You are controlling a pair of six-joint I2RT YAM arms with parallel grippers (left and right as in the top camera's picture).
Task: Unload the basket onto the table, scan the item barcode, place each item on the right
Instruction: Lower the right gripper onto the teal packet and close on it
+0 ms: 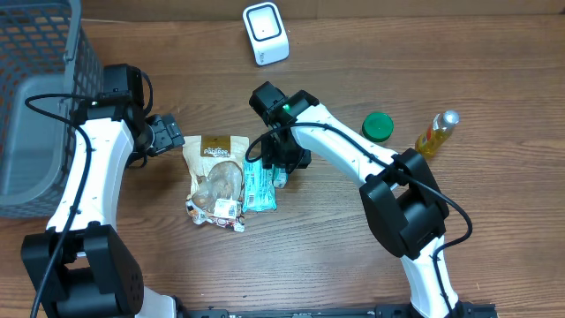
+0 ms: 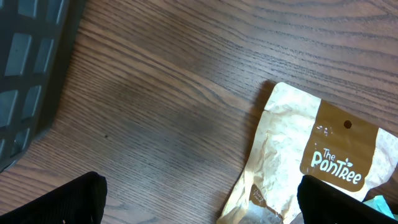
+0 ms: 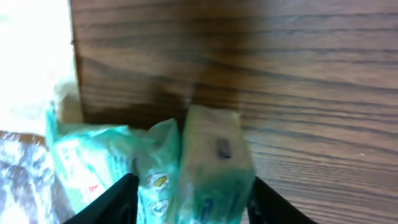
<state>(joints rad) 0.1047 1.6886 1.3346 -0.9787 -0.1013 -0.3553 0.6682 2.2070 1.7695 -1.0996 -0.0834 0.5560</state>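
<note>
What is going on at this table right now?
The right gripper is down over a teal packet, its jaws on either side; a firm grip is not clear. The left gripper hangs open beside the brown pouch. The white scanner stands apart, with no item in front of it.

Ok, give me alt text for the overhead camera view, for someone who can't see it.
The right gripper is down over a teal packet beside a brown Pantree pouch on a wooden table, with the open left gripper at the pouch's other side. A white scanner sits near the top edge.
</note>
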